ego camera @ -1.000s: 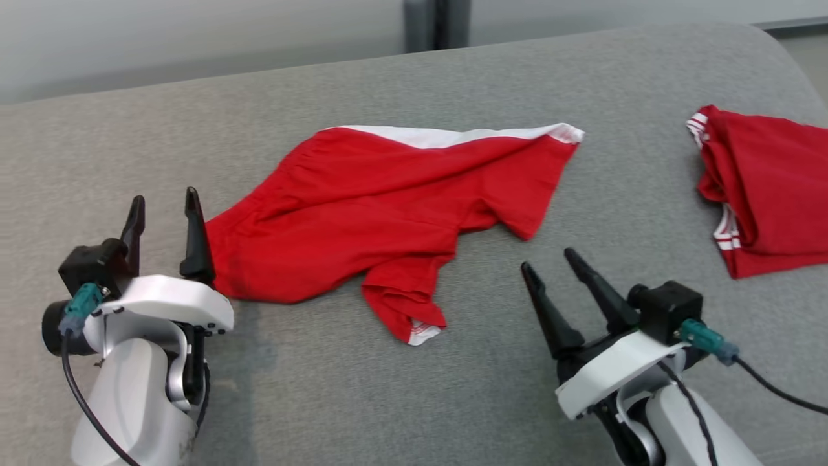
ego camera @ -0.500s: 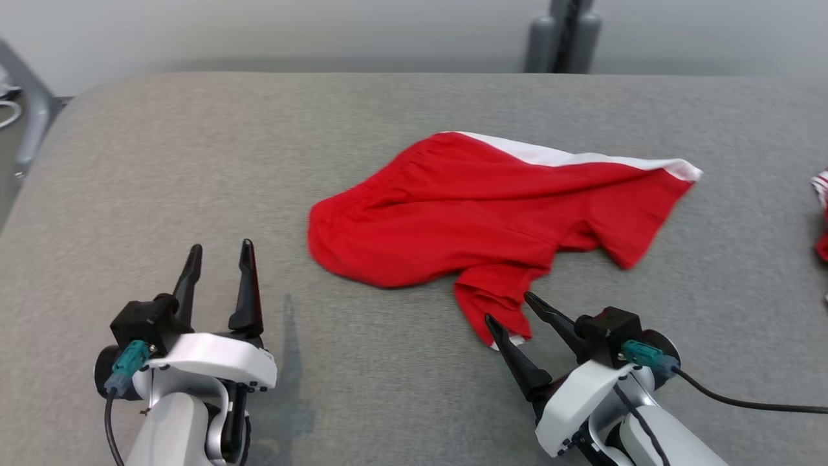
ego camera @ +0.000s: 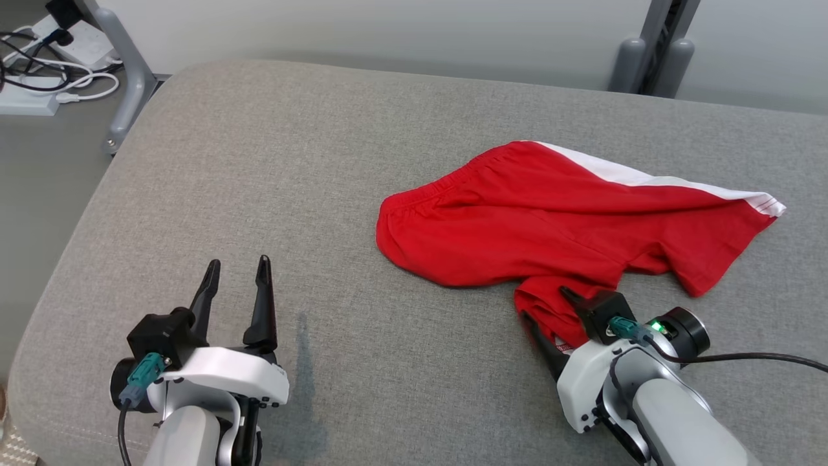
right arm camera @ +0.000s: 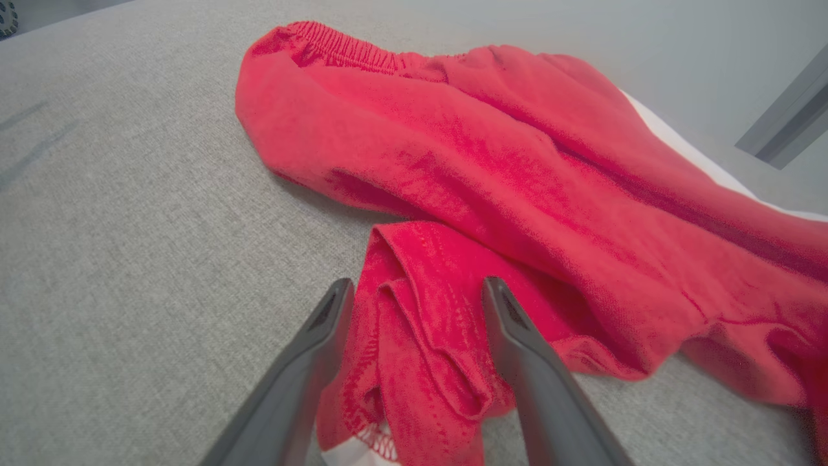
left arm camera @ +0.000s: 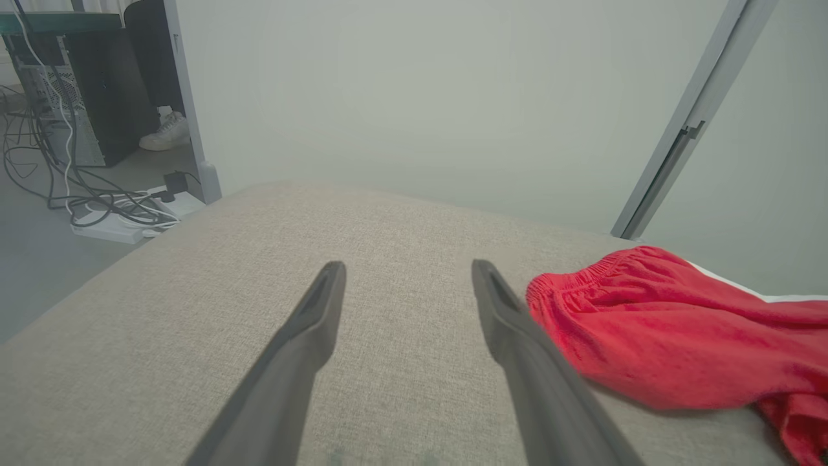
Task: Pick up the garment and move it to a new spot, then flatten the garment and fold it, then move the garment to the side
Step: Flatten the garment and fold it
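The garment (ego camera: 550,226) is a pair of red shorts with a white side stripe, lying crumpled on the grey padded surface (ego camera: 259,162). My right gripper (ego camera: 544,304) is open, its two fingers straddling the bunched leg hem at the garment's near edge. The right wrist view shows that red fold (right arm camera: 427,323) between the fingers of the right gripper (right arm camera: 417,285), with the elastic waistband (right arm camera: 343,48) further off. My left gripper (ego camera: 237,264) stands open over bare fabric, well left of the waistband. In the left wrist view the left gripper (left arm camera: 407,265) holds nothing, and the garment (left arm camera: 647,323) lies to its right.
The padded surface's rounded left edge (ego camera: 71,226) drops to the floor, where a power strip and cables (ego camera: 39,84) lie by a grey frame leg (ego camera: 126,77). A grey post (ego camera: 653,58) stands behind. A person's shoe (left arm camera: 165,133) shows beside a computer tower (left arm camera: 71,97).
The head camera has swung left, so the second red garment at the right left the picture. My right gripper has moved left and down onto the garment's leg hem. The left gripper now stands apart from the waistband.
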Controlling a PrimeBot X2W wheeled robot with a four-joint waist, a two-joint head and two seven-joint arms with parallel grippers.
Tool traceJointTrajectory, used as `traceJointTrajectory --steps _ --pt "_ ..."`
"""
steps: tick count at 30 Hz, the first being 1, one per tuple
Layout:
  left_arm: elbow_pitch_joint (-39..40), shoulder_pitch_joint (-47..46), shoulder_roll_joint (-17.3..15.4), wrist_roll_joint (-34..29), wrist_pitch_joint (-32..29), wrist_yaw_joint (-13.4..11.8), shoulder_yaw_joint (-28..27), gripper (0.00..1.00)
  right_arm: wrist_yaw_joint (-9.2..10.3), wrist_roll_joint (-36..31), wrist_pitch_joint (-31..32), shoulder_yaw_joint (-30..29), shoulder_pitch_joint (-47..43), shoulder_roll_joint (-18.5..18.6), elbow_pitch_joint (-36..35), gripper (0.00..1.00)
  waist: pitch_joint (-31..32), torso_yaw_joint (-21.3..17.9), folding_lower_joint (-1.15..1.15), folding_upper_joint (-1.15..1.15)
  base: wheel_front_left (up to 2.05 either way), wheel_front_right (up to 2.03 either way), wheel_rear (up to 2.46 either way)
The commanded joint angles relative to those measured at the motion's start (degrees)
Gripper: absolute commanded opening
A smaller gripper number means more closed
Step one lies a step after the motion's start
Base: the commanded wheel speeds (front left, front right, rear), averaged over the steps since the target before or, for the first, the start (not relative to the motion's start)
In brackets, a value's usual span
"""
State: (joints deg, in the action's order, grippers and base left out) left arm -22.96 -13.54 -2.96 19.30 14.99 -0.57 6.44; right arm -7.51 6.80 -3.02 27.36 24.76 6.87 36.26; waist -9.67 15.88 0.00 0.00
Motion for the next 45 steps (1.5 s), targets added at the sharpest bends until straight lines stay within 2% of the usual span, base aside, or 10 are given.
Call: traceJointTrajectory --steps 1,2,3,8,15,23,29,30,31,45 --pt "0.1 0.38 -0.09 0.23 0.2 -0.06 0.06 1.0 0.05 -0.79 0.32 -0.41 0.6 -0.11 1.06 0.45 -0.17 0.2 0.0 0.0 0.0 0.0 0.0" --pt "0.12 0.39 -0.1 0.29 0.2 -0.14 0.11 1.0 0.05 -1.42 0.17 -0.22 0.87 -0.23 1.5 0.09 -0.23 0.22 0.0 0.0 0.0 0.0 0.0" --pt "0.2 0.48 -0.1 0.35 0.2 -0.26 0.09 1.0 0.05 -1.56 -0.13 -0.27 1.04 -0.44 1.97 0.0 -0.32 0.12 0.0 0.0 0.0 0.0 0.0" --pt "0.35 0.62 -0.1 0.24 0.2 -0.37 -0.19 1.0 0.05 0.3 -2.62 -1.11 1.55 -1.39 1.78 0.0 -0.57 -1.2 0.0 0.0 0.0 0.0 0.0" --pt "0.61 -0.51 -0.17 -0.8 0.21 -0.11 -0.99 1.0 0.05 12.8 -4.71 -1.71 -0.28 -1.39 -6.31 0.0 -0.7 -5.62 0.0 0.0 0.0 0.0 0.0" --pt "0.24 -0.76 -0.37 -1.32 0.21 0.45 -1.68 1.0 0.04 26.51 0.54 -13.18 -7.16 4.15 -18.9 0.0 -0.27 -10.91 0.0 0.0 0.0 0.0 0.0" --pt "-0.36 -1.73 -0.3 -1.84 0.21 0.78 -1.32 1.0 0.04 32.41 7.53 -22.89 -9.64 6.3 -18.14 0.0 -0.51 -12.84 0.0 0.0 0.0 0.0 0.0" --pt "-0.4 -1.85 -0.31 -1.94 0.21 0.89 -1.34 1.0 0.04 32.27 8.56 -23.78 -9.46 6.44 -16.85 0.3 -0.53 -13.06 0.0 0.0 0.0 0.0 0.0" --pt "-0.5 -1.98 -0.28 -2.02 0.21 1.02 -1.25 1.0 0.04 31.01 8.81 -24.74 -8.92 6.91 -15.83 1.0 -0.55 -13.18 0.0 0.0 0.0 0.0 0.0" --pt "-1.3 -1.74 -0.1 -2.37 0.21 1.84 0.61 1.0 0.04 17.77 -2.26 -21.49 -10.95 3.32 -19.67 1.0 -0.65 -14.77 0.0 0.0 0.0 0.0 0.0"
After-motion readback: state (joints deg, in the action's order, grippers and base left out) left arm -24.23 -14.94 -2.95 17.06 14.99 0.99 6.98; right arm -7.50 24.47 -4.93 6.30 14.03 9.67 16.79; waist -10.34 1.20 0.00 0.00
